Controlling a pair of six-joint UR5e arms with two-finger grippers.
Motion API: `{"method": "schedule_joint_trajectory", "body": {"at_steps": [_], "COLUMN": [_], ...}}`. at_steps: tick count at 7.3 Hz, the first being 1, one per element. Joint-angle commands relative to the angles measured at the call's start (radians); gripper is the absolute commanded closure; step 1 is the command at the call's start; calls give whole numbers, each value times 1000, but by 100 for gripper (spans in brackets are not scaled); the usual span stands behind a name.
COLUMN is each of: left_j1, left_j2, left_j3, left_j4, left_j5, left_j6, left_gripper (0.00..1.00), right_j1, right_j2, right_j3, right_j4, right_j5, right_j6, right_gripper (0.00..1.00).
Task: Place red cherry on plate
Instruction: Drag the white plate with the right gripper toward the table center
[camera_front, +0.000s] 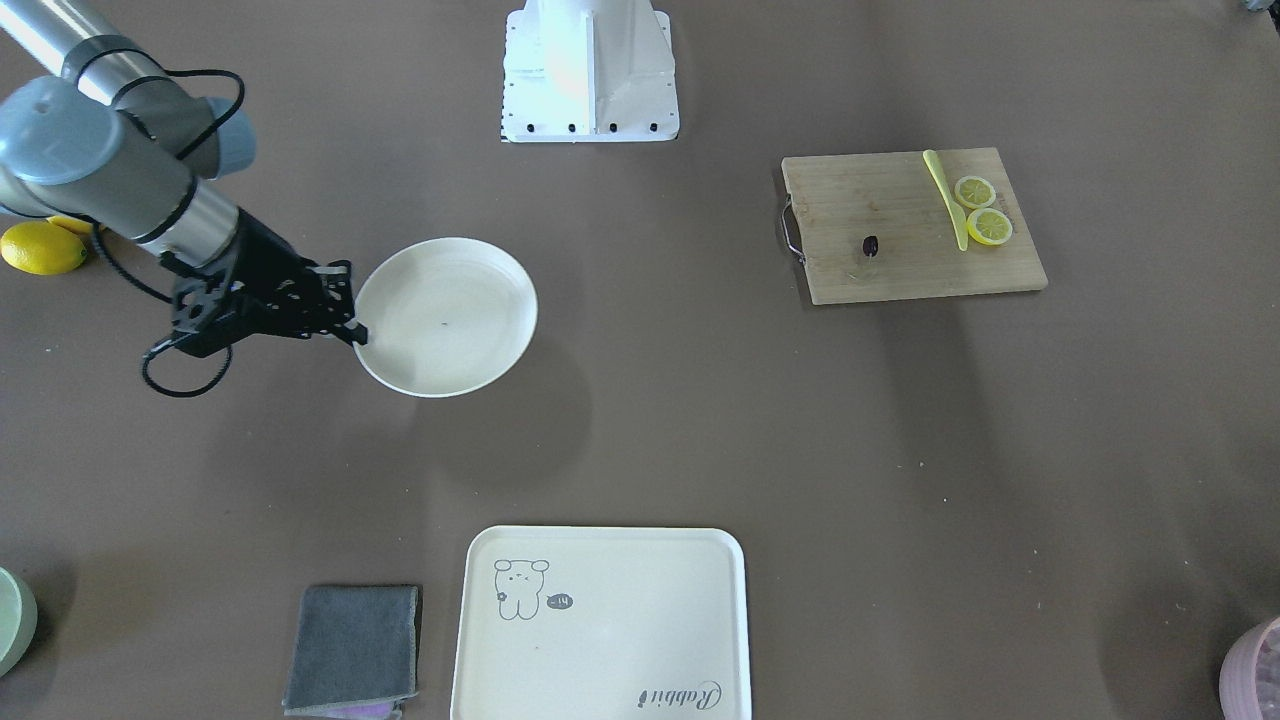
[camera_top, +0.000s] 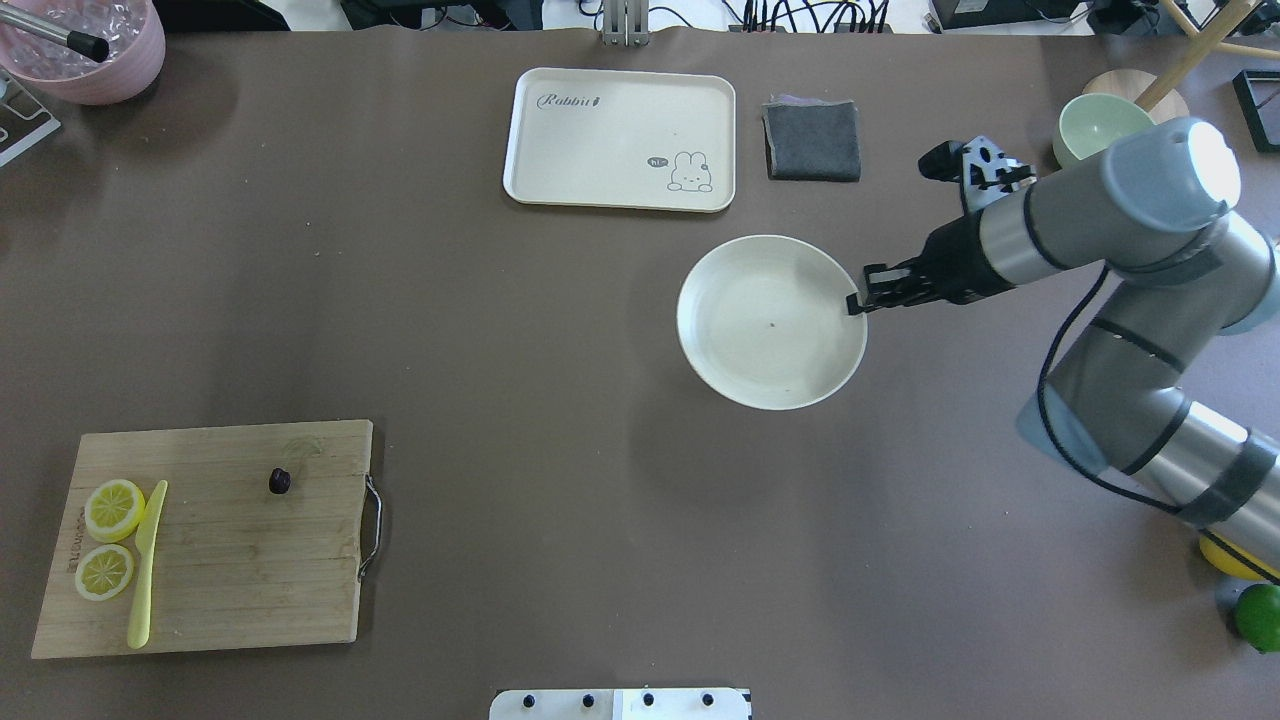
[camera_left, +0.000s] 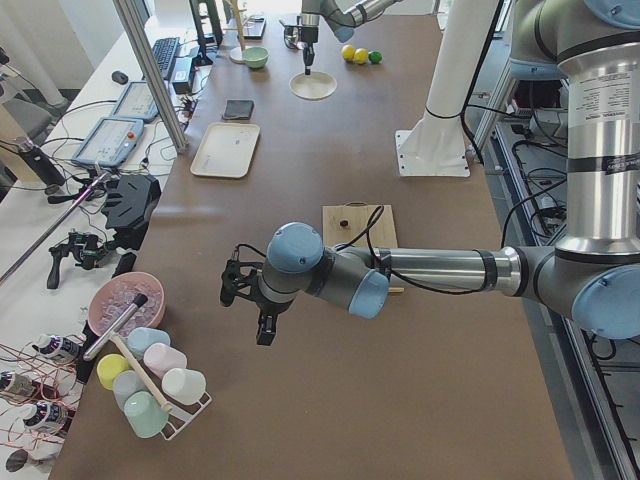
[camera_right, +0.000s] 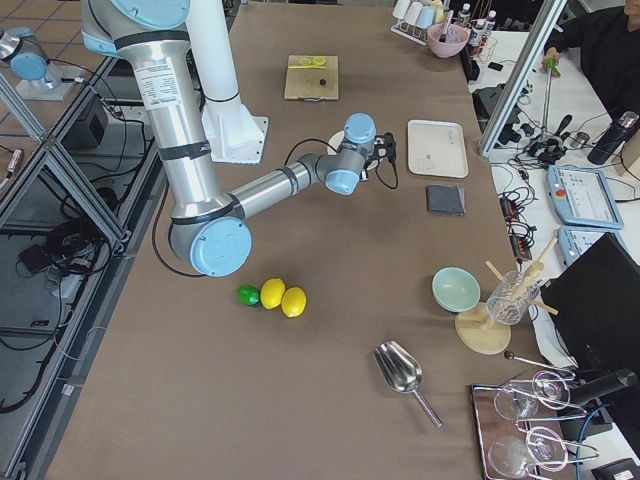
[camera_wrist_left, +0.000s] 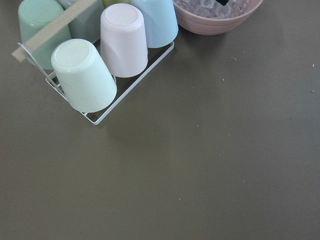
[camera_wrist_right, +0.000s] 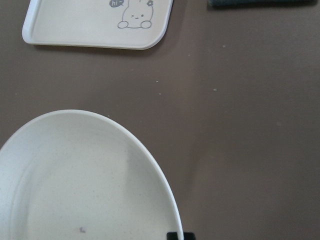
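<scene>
Layout at the moment shown: the red cherry (camera_top: 280, 481) is seen lying on the wooden cutting board (camera_top: 230, 570), apart from the two lemon slices (camera_top: 114, 508) and the yellow knife (camera_top: 146, 565), which are set at the end of the board away from its metal handle. The plate (camera_top: 770, 330) is found well apart from the board, across the table (camera_top: 560, 450) on the robot's right, with nothing in it but a small dark speck.

The right gripper (camera_top: 858, 300) is placed at the plate's rim. Its jaws appear to be clenched on that rim, and two black tips are caught at the edge in the wrist view. An offset shadow suggests that the plate is held clear of the table. The left gripper (camera_left: 245, 305) is visible only in the side view, hanging near a rack of upturned cups (camera_wrist_left: 85, 75). Its jaws are released.

The cherry is judged to be very light, small, smooth and rounded. It is therefore liable to roll, or to be squirted out by a hard pinch. A gentle hold from above, across the narrow width of the body, is advised. A low release near the middle of the stiff, shallow plate is also advised.
</scene>
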Motion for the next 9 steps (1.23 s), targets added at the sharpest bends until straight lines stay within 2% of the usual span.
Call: {"method": "schedule_joint_trajectory", "body": {"at_steps": [1,2,3,4,6,7,8,9], "left_j1": [0,0,-1,-2,-3,-3,-5,-5], "left_j2": [2,2,3,3,3,3,3,3], "left_j3": [6,8,12,11,17,17,11,26], "left_j4": [3,3,2,3,7,-1,-3,-1], "left_j5": [0,2,0,0,0,0,-2,-32], "left_j6": [1,1,2,1,2,2,2,-1], "left_gripper": [2,2,2,2,2,2,2,2], "right_j1": [-187,-224,-244,-261,-278,-278,-281,-248], "right_j2": [108,140,174,192,206,208,208,208], "right_j3": [-2,-12,-62,-105,-103,-103,-100,-92], "right_j4": [-86,-119,-126,-119,-119,-119,-117,-122], "right_j5": [-218,-267,-300,-315,-315,-315,-317,-314], "right_j6": [168,180,177,178,218,218,261,260], "right_gripper": [100,100,100,100,100,36,2,1]}}
